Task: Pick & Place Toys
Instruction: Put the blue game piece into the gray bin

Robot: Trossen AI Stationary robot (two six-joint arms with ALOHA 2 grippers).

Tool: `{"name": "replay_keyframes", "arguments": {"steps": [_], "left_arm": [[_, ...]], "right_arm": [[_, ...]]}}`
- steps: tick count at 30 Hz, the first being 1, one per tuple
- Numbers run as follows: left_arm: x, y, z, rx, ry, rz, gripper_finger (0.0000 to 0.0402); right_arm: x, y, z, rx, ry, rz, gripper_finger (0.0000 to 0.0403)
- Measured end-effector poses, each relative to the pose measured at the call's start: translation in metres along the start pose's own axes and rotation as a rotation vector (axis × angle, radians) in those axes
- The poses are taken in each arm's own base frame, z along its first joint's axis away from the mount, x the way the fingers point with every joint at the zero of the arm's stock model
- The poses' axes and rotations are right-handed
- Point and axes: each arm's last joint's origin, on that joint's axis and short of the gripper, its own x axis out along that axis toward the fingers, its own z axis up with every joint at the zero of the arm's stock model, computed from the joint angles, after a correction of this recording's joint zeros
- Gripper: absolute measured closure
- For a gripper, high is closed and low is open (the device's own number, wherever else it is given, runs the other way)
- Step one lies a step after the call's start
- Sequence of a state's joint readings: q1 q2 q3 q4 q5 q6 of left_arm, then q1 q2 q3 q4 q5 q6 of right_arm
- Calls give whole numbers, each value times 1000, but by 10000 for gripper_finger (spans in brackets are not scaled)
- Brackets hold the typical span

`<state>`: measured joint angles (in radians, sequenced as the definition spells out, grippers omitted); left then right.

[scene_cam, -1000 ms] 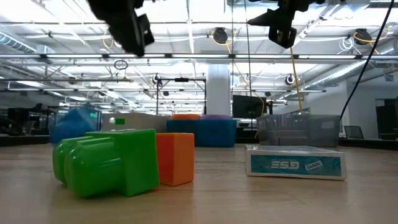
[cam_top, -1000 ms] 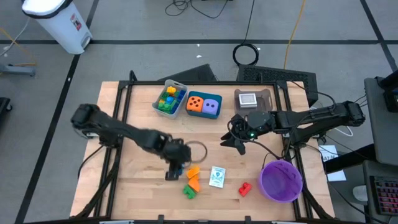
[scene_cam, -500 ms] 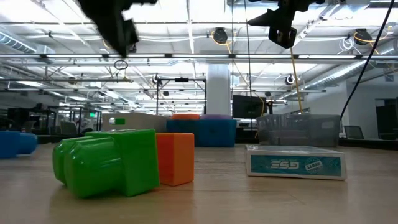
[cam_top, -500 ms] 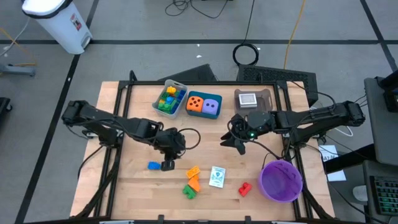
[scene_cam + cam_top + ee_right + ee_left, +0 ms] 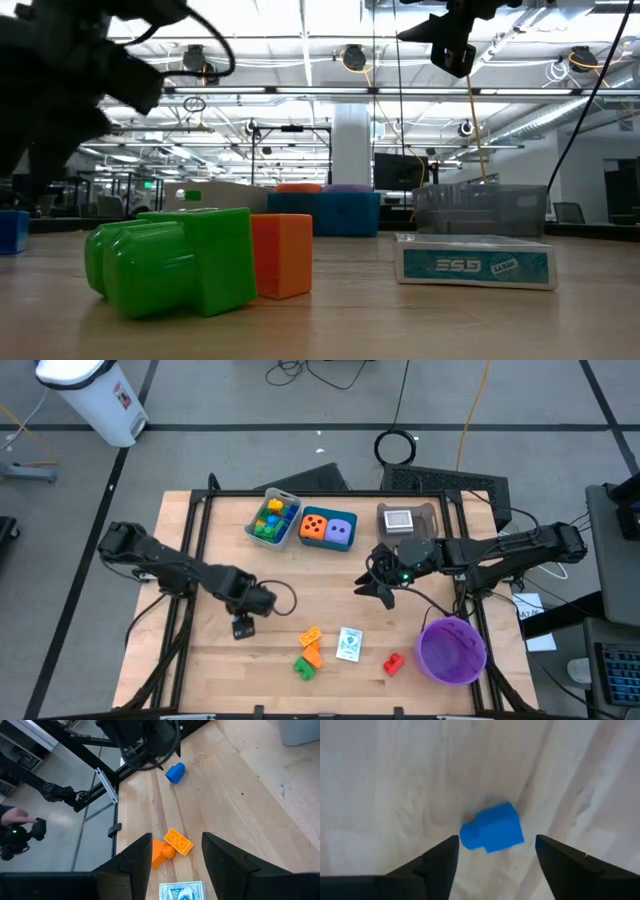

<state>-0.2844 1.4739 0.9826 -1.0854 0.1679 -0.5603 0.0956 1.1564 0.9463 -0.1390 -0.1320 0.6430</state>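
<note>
L pincer [image 5: 492, 857] hangs directly over the blue brick [image 5: 492, 828], fingers spread wide w/ nothing held. In the L wrist view the brick sits in the gap between the two dark fingers [image 5: 440, 862], a bit ahead of the tips, apart from both. Brick's long axis runs roughly across the gap, slightly skewed, stud end toward one finger; closing would prob. pinch it end-to-end unless the wrist turns. It lies on bare tabletop [image 5: 215, 650] toward the left edge, well apart from the other loose toys.

R pincer [image 5: 385, 588] waits mid-tabletop toward the right edge, fingers apart, empty. L arm is clearly nearer the blue brick; R is nearer the orange bricks [image 5: 172, 845] and card pack [image 5: 349, 644].

Materials/shapes:
- blue brick: glossy hard plastic, blocky, one rounded stud; looks light, slippery.
- green brick [image 5: 175, 260] + orange brick [image 5: 283, 255]: same plastic, touching, near front edge.
- red brick [image 5: 394, 662]: small, just beside purple bowl [image 5: 452, 650].
- tabletop: pale wood, visible grain, matte.
</note>
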Motion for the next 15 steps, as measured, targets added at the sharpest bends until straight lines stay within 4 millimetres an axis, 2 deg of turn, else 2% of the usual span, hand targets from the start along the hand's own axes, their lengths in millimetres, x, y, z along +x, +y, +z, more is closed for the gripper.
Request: {"name": "replay_keyframes", "arguments": {"steps": [4, 15], "left_arm": [[18, -3, -10, -60, 16, 7, 108], [35, -9, -16, -163, -29, 0, 82]], "right_arm": [[0, 0, 0, -3, 0, 0, 238], [0, 0, 0, -49, 0, 0, 238]]}}
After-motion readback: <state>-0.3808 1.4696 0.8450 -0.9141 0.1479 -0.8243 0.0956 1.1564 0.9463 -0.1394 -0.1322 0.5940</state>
